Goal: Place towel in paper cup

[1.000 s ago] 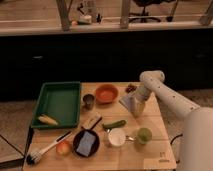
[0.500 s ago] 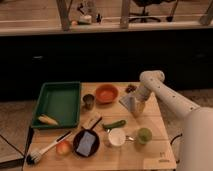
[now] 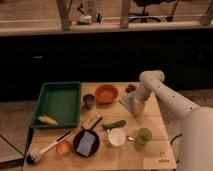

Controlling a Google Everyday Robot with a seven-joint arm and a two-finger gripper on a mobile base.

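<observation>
At the left of the table [image 3: 154,118], the green tray [image 3: 60,102] and the brush [image 3: 47,150] lie well apart from the work and look out of harm's way. Toward the middle, the orange bowl [image 3: 106,93], the cucumber [image 3: 115,124], the white cup [image 3: 117,137] and the green cup [image 3: 144,135] stand nearer, and a careless sweep of the arm could knock the last two. At the right, the claw shows as a pale shape. The claw [image 3: 137,98] sits low, near the table top. I cannot tell how far it is open or whether it grips the towel. The main risk, as I judge it, is that the light paper cup tips or slides if the cloth drags on its rim or the claw presses down off-centre. If let go at the rim, the towel would likely drape over the edge or drop to the table
</observation>
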